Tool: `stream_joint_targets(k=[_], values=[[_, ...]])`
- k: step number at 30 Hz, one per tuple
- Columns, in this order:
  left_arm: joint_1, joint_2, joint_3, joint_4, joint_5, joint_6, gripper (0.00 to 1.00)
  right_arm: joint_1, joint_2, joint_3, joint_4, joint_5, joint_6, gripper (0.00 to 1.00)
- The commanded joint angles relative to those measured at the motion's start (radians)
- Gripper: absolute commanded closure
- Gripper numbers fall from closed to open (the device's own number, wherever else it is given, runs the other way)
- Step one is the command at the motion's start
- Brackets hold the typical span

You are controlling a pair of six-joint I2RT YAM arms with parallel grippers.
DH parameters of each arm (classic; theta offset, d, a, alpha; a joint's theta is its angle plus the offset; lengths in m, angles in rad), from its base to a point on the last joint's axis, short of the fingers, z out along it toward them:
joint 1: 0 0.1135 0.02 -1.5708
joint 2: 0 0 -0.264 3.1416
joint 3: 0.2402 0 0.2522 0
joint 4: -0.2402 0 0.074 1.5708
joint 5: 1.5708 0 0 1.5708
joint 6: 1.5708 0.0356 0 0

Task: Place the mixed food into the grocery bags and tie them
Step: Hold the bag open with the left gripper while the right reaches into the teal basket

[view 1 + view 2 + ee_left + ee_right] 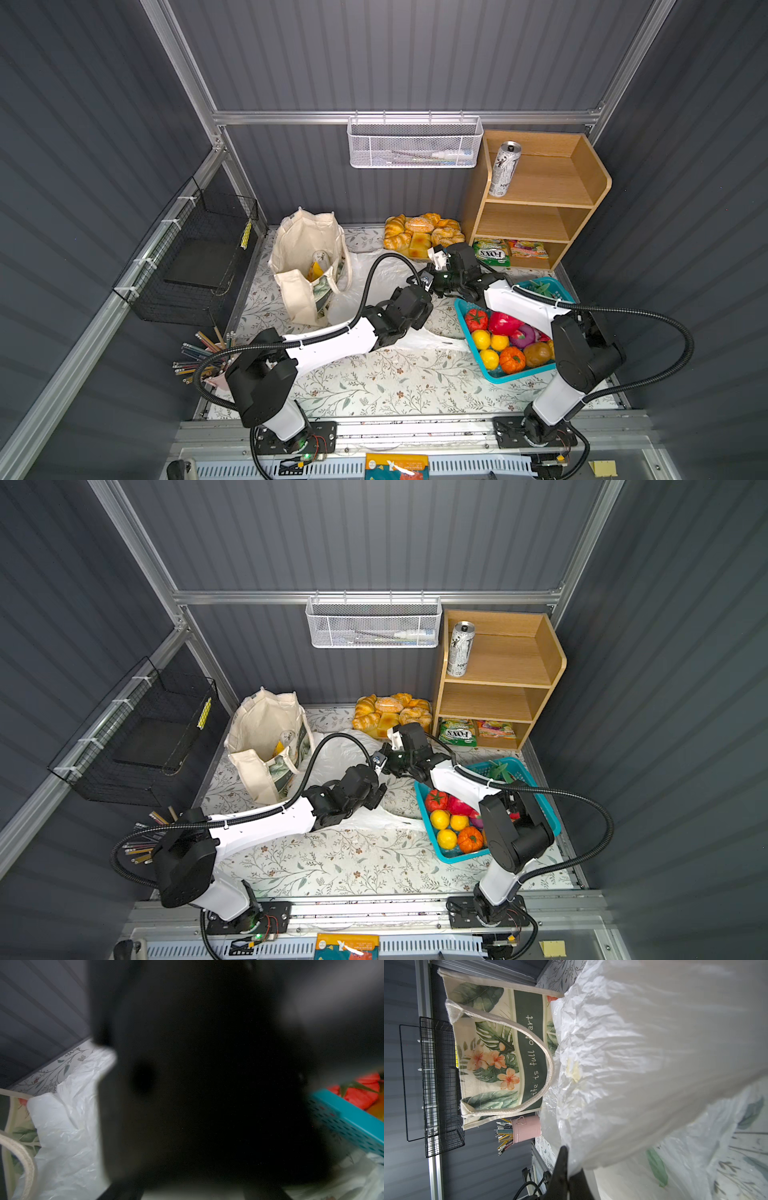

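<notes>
Floral tabletop [374, 386], grey enclosure. Right gripper [432, 277] is clenched on the plastic carrier bag [602, 1053], raising its film, presumably to form a mouth. The adjacent left gripper [417, 291] is still open. The canvas tote [305, 266] stands beside the bag, and the drink can [504, 168] waits on the shelf [552, 183].

Open passage: front strip of desk [374, 390]. Obstacles: tote [307, 266] rear left, plastic bag [392, 276] centre, bread rolls [419, 232] and shelf unit [540, 224] behind, turquoise basket [515, 375] right.

top views: high overhead, whole table [374, 386] | wrist views: close, both on plastic bag [612, 1043]
</notes>
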Motion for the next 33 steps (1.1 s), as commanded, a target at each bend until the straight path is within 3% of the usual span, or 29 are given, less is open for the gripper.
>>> stream_joint_targets(k=[1,3,4,8,12,17,21,28,33], values=[[-0.006,0.035,0.032,0.029,-0.088,-0.026,0.68,0.008,-0.034,0.010,0.007,-0.018,0.009,0.99],[-0.005,0.049,0.047,0.013,-0.096,-0.024,0.95,0.008,-0.046,0.019,-0.012,-0.019,0.001,0.95],[-0.006,0.052,0.052,0.006,-0.101,-0.023,1.00,0.005,-0.059,0.024,-0.029,-0.020,-0.009,0.92],[-0.005,0.026,0.044,-0.003,-0.097,-0.019,1.00,-0.029,-0.181,0.003,-0.125,-0.004,-0.055,0.57],[-0.006,-0.019,0.026,-0.022,-0.068,-0.018,1.00,-0.092,-0.423,-0.083,-0.296,0.089,-0.134,0.41],[0.003,-0.086,0.000,-0.052,-0.014,-0.011,1.00,-0.201,-0.728,-0.151,-0.669,0.398,-0.263,0.21],[0.019,-0.129,-0.019,-0.061,0.039,-0.018,1.00,-0.239,-0.835,-0.210,-0.867,0.587,-0.297,0.09],[0.049,-0.136,-0.031,-0.032,0.132,-0.008,1.00,-0.245,-0.869,-0.280,-1.006,0.733,-0.192,0.04],[0.046,-0.034,0.074,-0.104,0.197,0.007,0.44,-0.255,-0.852,-0.272,-0.995,0.732,-0.185,0.01]])
